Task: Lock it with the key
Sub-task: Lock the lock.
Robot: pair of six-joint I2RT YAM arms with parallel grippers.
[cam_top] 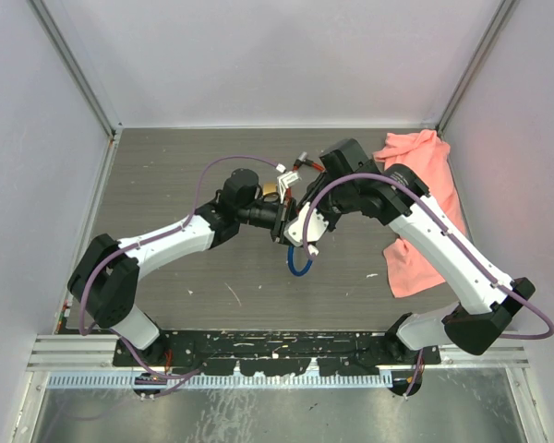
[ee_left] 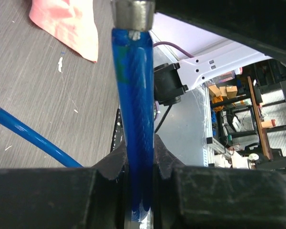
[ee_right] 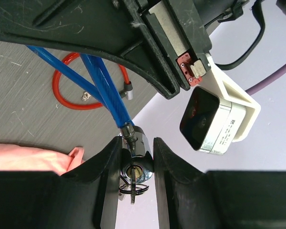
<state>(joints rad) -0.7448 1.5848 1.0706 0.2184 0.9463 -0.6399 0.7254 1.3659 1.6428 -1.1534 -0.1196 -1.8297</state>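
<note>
Your left gripper (ee_left: pixel 139 164) is clenched on the blue cable (ee_left: pixel 136 95) just below its metal ferrule (ee_left: pixel 132 14). Your right gripper (ee_right: pixel 136 145) grasps the lock barrel (ee_right: pixel 136 156), raised over the middle of the table (cam_top: pixel 185 166) where the two arms meet. The key (ee_right: pixel 133 181) sits in the keyway, its ring hanging free. As I judge it, the key head needs its own pinch: brace the lock against the twist and turn about the barrel's axis, without side pull on the thin blade. The cable is glossy translucent plastic over twisted strands, likely slippery; the barrel is a smooth silver cylinder. A red cable loop (ee_right: pixel 55 88) lies on the grey wood-grain surface, with a soft pink cloth (cam_top: pixel 425 185) nearby
</note>
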